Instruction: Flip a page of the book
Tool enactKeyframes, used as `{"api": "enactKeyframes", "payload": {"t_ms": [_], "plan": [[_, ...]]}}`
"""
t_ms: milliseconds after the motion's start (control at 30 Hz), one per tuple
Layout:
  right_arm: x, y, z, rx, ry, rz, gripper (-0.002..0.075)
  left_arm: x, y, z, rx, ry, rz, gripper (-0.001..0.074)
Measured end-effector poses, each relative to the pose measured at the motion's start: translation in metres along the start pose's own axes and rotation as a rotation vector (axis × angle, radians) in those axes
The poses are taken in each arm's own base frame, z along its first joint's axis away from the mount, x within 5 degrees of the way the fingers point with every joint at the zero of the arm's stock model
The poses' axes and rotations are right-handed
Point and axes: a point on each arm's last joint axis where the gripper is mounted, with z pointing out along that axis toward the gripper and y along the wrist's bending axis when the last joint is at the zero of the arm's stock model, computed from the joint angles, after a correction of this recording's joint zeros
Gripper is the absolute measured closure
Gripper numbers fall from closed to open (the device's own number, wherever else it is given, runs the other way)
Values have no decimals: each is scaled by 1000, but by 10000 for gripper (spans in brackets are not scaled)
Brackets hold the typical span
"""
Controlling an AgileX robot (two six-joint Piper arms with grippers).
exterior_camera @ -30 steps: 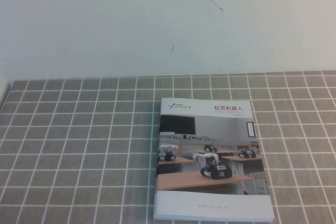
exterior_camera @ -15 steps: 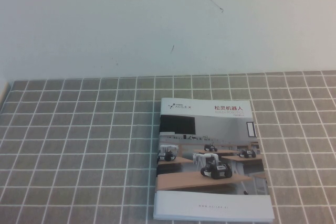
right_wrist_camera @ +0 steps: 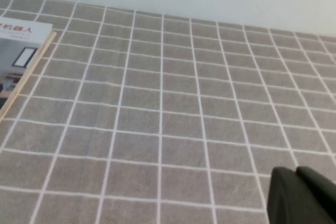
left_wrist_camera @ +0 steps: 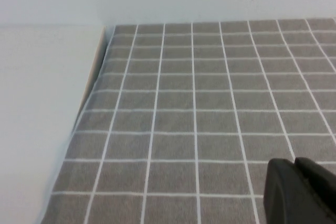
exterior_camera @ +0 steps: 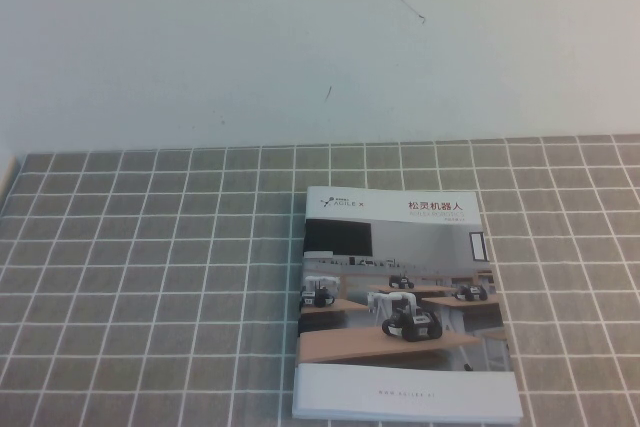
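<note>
A grey tablecloth (exterior_camera: 150, 277) with a grid of thin white lines covers the table up to a plain pale wall (exterior_camera: 300, 37) bearing a few small dark marks. In the left wrist view, the cloth's edge borders a bare off-white surface (left_wrist_camera: 37, 103).

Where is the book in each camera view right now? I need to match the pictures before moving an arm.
High view: the book lies closed, front cover up, right of centre near the table's near edge; neither gripper in sight.
Left wrist view: no book; only the left gripper above the cloth.
Right wrist view: one book corner at the edge; right gripper hangs far from it.
Shared landmark: the grey grid tablecloth.
</note>
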Motion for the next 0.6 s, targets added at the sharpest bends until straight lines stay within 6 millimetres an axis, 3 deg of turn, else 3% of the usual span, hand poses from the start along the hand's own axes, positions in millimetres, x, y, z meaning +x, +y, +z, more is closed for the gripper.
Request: {"api": "enactKeyframes", "payload": {"t_ms": [133, 400, 600], "plan": [[-8, -1, 0, 22, -109, -63, 729, -11, -1, 0, 5, -129, 25, 738], [-56, 3, -20, 15, -688, -121, 729, -54, -5, -18, 49, -654, 44, 738], [-74, 0, -40, 31, -992, -59, 729, -74, -8, -40, 81, -974, 46, 738]]}}
